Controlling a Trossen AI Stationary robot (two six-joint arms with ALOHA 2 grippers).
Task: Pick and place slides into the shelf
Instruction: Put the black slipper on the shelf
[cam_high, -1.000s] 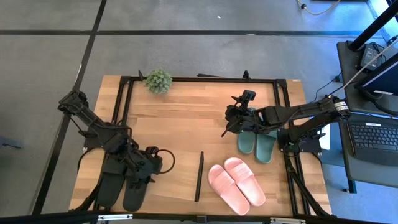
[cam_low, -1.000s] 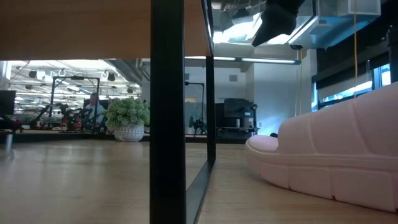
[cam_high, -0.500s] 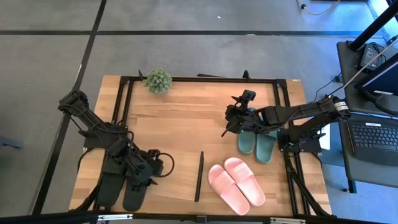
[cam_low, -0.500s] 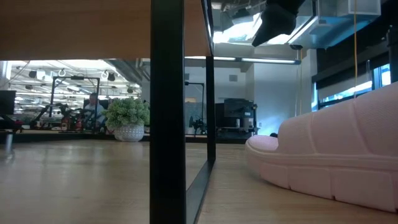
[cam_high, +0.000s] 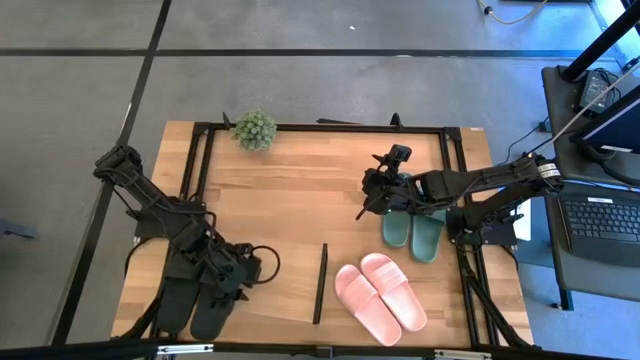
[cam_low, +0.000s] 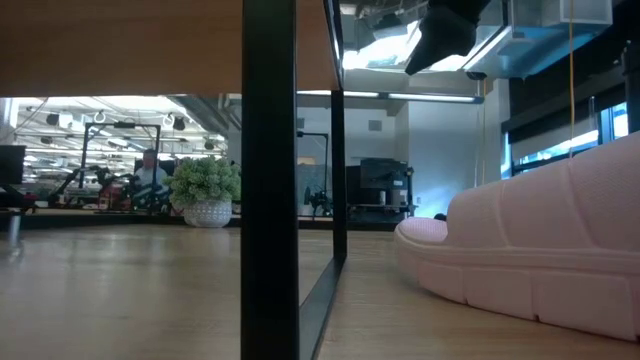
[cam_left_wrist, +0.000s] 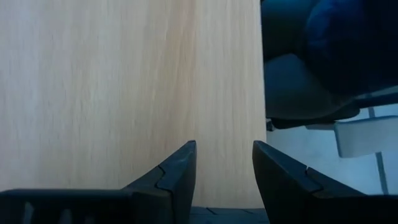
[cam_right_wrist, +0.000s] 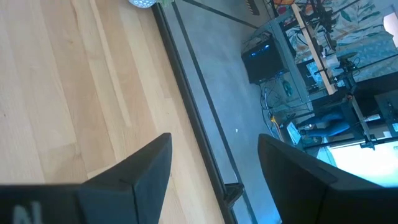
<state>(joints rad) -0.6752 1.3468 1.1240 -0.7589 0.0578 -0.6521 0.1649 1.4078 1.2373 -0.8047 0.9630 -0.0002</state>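
**Three pairs on the board, black pair nudged at the left arm**

Three pairs of slides lie on the wood from my overhead feed. Compared with a second ago, the only change I can find is at the left gripper (cam_high: 243, 272): it has slipped a touch toward 7 o'clock, and the black pair (cam_high: 197, 296) under it now sits slightly lower and more tilted. The right arm, the green pair and the pink pair have not moved.

The black slides are dark, wide-strapped and side by side at about 8 o'clock on the board, partly over its near-left edge; their long axis runs roughly 1 to 7 o'clock. From above I cannot tell whether the left gripper has hold of them. Its wrist camera shows the fingers (cam_left_wrist: 177, 171) parted with bare wood between them, nothing clamped.

The dark green pair (cam_high: 414, 230) lies at about 3 o'clock, long axis 12 to 6. The right gripper (cam_high: 378, 190) hangs at its far end, fingers (cam_right_wrist: 146, 165) spread wide and empty over the table to the right of the shelf (cam_right_wrist: 56, 93).

The light pink pair (cam_high: 380, 296) sits at about 5 o'clock, axis running 11 to 5; one pink slide (cam_low: 530, 265) fills the right of the low view. The thin black divider (cam_high: 320, 283) stands between the pink and black pairs.
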